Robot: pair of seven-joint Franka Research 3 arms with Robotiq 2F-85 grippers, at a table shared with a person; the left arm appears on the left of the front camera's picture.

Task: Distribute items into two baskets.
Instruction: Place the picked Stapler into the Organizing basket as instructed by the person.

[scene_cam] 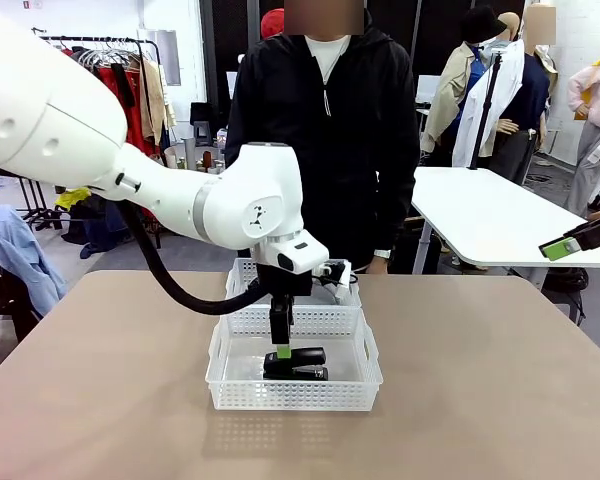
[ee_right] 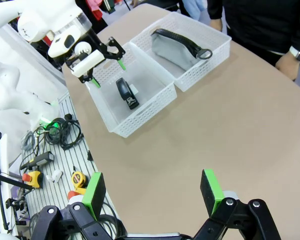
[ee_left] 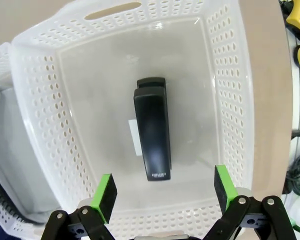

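Observation:
The black stapler (scene_cam: 298, 364) lies on the floor of the nearer, larger basket (scene_cam: 292, 401). My left gripper (scene_cam: 283, 352) hangs just above it, open, holding nothing. From the left wrist the stapler (ee_left: 152, 132) lies lengthwise in the basket (ee_left: 230, 100), ahead of the spread left gripper (ee_left: 164, 192). The grey pouch (ee_right: 176, 49) with its black zipper edge fills the farther basket (ee_right: 210, 62). My right gripper (ee_right: 152, 192) is open and empty, high over the bare table near its right side, and it appears at the front view's right edge (scene_cam: 565, 244).
A person in a black jacket (scene_cam: 325, 130) stands at the far side, a hand (ee_right: 289, 64) resting by the table edge. Tools and cables (ee_right: 55, 132) lie on a rack beside the table. A white table (scene_cam: 500, 215) stands at the back right.

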